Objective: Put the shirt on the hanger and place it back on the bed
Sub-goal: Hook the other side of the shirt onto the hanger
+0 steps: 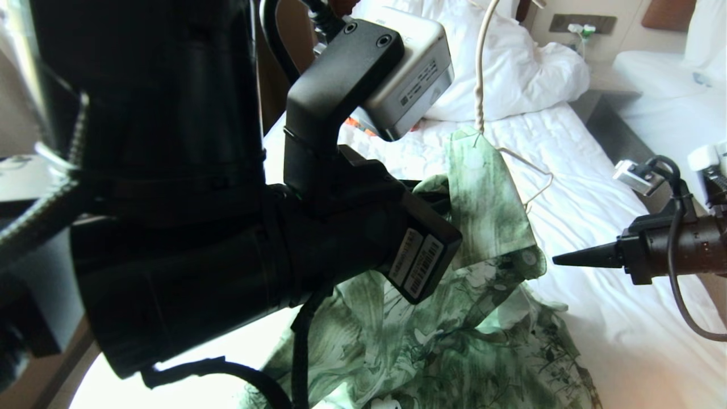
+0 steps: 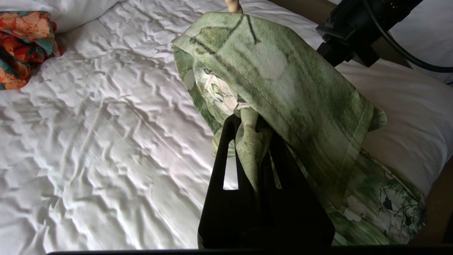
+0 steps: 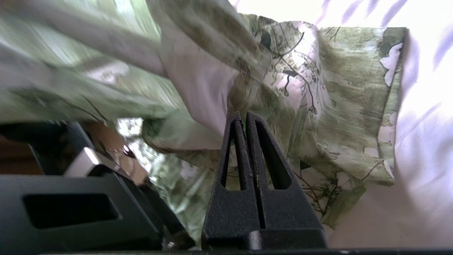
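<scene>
The shirt (image 1: 483, 227) is held up above the bed (image 1: 573, 187), draped over the hanger (image 1: 480, 79), whose wire shows at the shirt's 12 and 3 o'clock in the head view. A fold of the shirt is pinched in the closed left gripper (image 2: 247, 124). The right gripper (image 1: 562, 259), at the shirt's 3 o'clock, is seen nearly closed, fingers (image 3: 235, 141) just apart, holding nothing. An orange garment (image 2: 21, 46) lies on the bed.

Left arm (image 1: 227, 227) fills near-left side, blocks passage there. Raised shirt (image 1: 488, 199) on hanger (image 1: 528, 170) stands mid-bed. Open sheet (image 1: 596, 227) beside right gripper (image 1: 559, 259); orange garment (image 2: 21, 46) near pillow (image 1: 511, 68).
</scene>
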Controlling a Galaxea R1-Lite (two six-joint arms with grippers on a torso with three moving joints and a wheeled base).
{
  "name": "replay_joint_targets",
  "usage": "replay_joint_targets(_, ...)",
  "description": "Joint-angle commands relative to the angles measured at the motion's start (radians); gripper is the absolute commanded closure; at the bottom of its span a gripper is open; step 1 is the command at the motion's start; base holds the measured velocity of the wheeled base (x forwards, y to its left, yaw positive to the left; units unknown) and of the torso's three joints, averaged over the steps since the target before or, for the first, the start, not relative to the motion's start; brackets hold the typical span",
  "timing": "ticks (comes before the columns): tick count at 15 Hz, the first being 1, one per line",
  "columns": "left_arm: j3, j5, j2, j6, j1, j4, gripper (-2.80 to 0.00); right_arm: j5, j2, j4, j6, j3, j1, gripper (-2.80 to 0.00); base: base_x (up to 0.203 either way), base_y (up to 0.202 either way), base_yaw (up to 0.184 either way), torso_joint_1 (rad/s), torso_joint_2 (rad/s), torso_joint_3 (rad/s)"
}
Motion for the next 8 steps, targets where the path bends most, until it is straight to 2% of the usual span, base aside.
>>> replay_joint_targets(1,-0.001,0.003,-0.001,0.001,0.000,-0.001,0.00,0.007,0.044,0.000,-0.041,0.004,0.014,-2.80,0.000,0.000,0.000,0.000,0.00,0.000)
replay_joint_targets(4,0.004,0.003,-0.002,0.001,0.000,0.000,0.00,0.025,0.062,-0.060,-0.086,0.003,0.039,-2.80,0.000,0.000,0.000,0.000,0.00,0.000)
replay_joint_targets(8,-0.001,0.003,0.003,0.003,0.000,0.000,0.00,0.118,0.172,-0.309,-0.131,0.012,0.068,-2.80,0.000,0.000,0.000,0.000,0.00,0.000)
